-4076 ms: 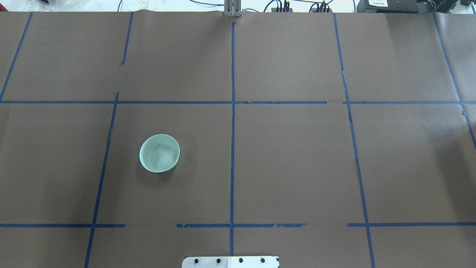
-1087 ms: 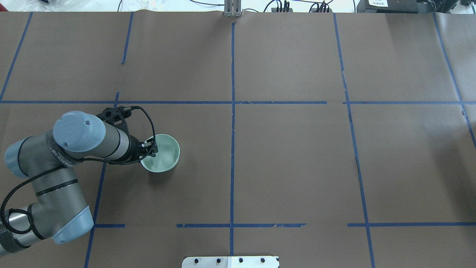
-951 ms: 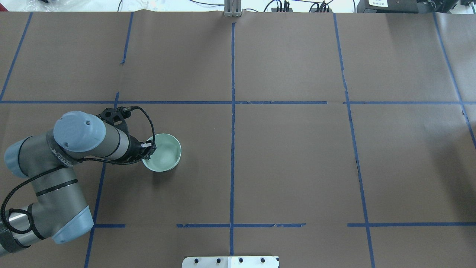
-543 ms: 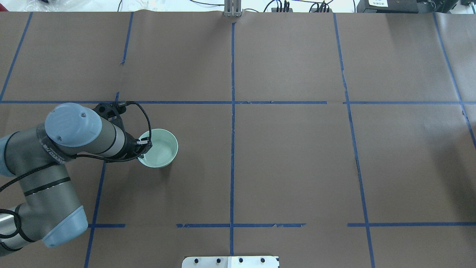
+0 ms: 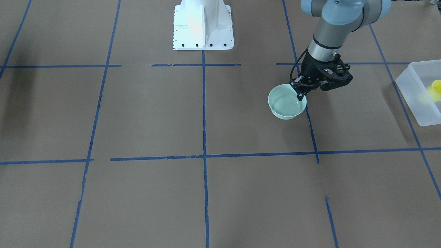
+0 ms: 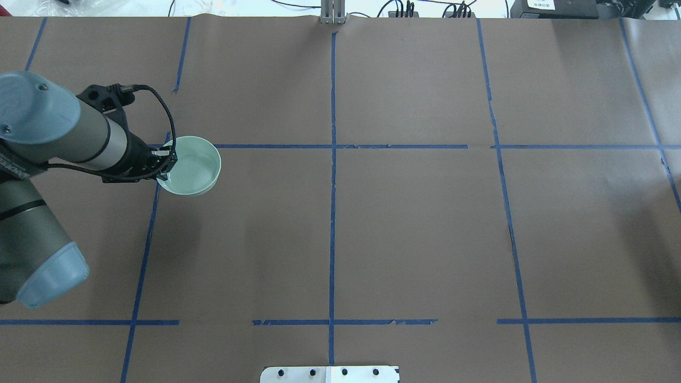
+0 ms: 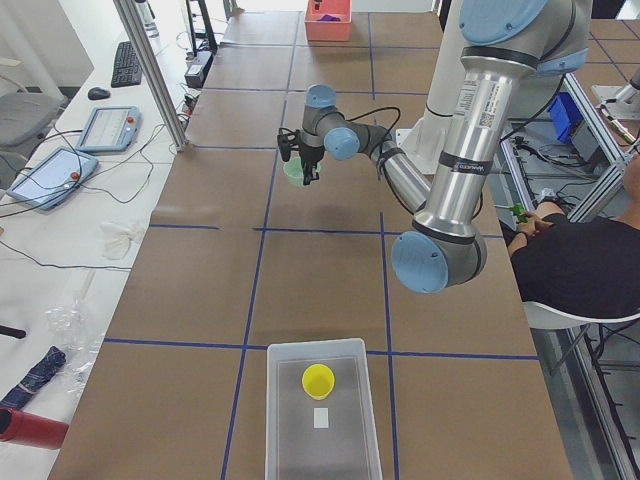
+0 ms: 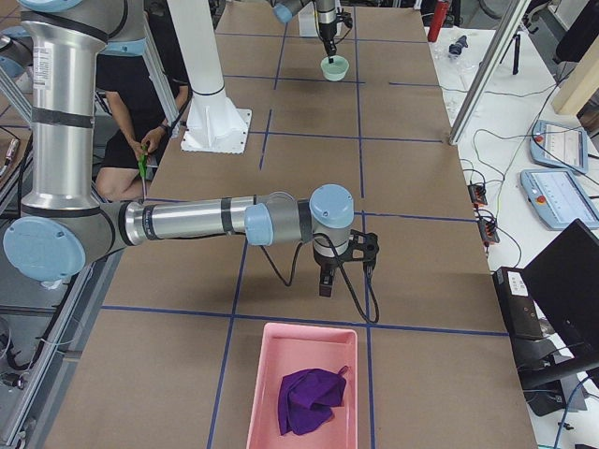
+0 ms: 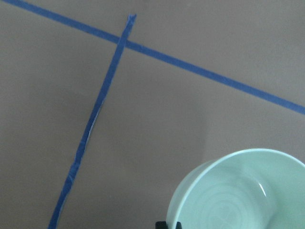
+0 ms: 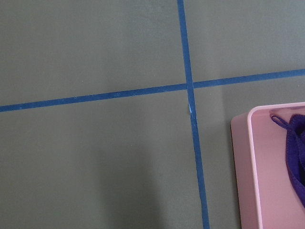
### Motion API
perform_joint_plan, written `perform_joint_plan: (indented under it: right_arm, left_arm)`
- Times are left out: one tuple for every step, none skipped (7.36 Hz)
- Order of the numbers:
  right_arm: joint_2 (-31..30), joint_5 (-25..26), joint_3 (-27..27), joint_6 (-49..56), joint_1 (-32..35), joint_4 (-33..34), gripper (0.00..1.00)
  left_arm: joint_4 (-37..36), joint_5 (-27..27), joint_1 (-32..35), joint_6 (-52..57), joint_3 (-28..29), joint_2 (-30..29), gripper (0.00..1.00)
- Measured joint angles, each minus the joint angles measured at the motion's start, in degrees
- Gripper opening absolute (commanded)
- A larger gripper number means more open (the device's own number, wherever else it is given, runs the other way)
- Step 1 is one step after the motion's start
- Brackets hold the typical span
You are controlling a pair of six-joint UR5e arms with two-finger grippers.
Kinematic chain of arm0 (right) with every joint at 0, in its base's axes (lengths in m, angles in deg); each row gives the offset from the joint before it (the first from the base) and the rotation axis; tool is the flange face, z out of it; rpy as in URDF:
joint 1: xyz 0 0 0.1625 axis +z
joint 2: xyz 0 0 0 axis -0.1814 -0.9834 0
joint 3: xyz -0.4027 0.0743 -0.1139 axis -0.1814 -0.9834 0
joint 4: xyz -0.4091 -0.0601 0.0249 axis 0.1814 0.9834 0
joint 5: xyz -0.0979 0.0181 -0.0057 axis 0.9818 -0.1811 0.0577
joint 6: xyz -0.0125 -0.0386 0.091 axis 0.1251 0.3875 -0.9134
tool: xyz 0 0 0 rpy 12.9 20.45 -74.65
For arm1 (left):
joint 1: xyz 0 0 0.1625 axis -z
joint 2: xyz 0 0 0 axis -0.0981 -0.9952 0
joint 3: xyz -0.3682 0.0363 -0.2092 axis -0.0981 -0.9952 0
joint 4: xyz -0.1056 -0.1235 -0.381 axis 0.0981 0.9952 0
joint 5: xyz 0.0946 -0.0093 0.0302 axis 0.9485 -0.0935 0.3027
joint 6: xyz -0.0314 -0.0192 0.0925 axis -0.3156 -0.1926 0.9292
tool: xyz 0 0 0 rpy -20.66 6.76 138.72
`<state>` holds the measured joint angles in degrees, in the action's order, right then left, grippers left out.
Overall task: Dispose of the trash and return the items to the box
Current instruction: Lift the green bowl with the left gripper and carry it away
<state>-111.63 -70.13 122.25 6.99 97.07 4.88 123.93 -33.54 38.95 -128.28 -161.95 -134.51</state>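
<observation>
My left gripper (image 6: 166, 159) is shut on the near-left rim of a pale green bowl (image 6: 192, 166) and holds it above the brown table. The bowl also shows in the front view (image 5: 286, 103) and the left wrist view (image 9: 243, 195). The frosted box (image 7: 290, 420) stands at the table's left end, with the yellow cup (image 7: 318, 379) inside; both show at the front view's right edge, box (image 5: 413, 93) and cup (image 5: 437, 88). My right gripper (image 8: 326, 285) hangs above the table near a pink tray; I cannot tell whether it is open or shut.
A pink tray (image 8: 271, 393) holding a purple cloth (image 8: 307, 398) sits at the table's right end. A small white slip (image 7: 320, 418) lies in the box. Blue tape lines grid the table. The robot's white base (image 5: 203, 24) stands at the table's edge.
My left arm came in and gripped the bowl's rim. It has since lifted the bowl and carried it farther away and to the left.
</observation>
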Motion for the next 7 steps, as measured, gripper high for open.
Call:
perform_joint_plan:
  right_arm:
    - [-0.03,-0.04,-1.29,0.07,-0.02,-2.00,1.00]
    - [-0.19,-0.15,-3.70,0.59,-0.03,-5.84,1.00]
    - [-0.33,-0.56,-6.68,1.70,0.03,-10.25,1.00]
    - [-0.24,-1.74,-9.38,2.82,0.43,-13.26,1.00]
    - [-0.17,-3.47,-10.57,3.37,1.44,-14.36,1.00]
    - [-0.20,-5.33,-10.72,3.45,2.97,-14.50,1.00]
    - [-0.38,-6.68,-9.82,3.29,4.60,-13.42,1.00]
  left_arm:
    - [-0.08,-0.74,3.49,6.32,0.00,1.71,0.00]
    - [-0.09,-2.15,7.11,13.35,0.20,3.43,0.00]
    - [-0.04,-4.03,11.06,20.61,0.78,5.03,0.00]
    - [0.13,-6.52,15.74,28.29,2.10,6.51,0.00]
    - [0.42,-9.30,20.08,35.37,3.98,7.70,0.00]
    - [0.67,-11.39,24.10,41.93,6.19,8.59,0.00]
    - [0.80,-12.76,27.92,47.95,8.59,9.03,0.00]
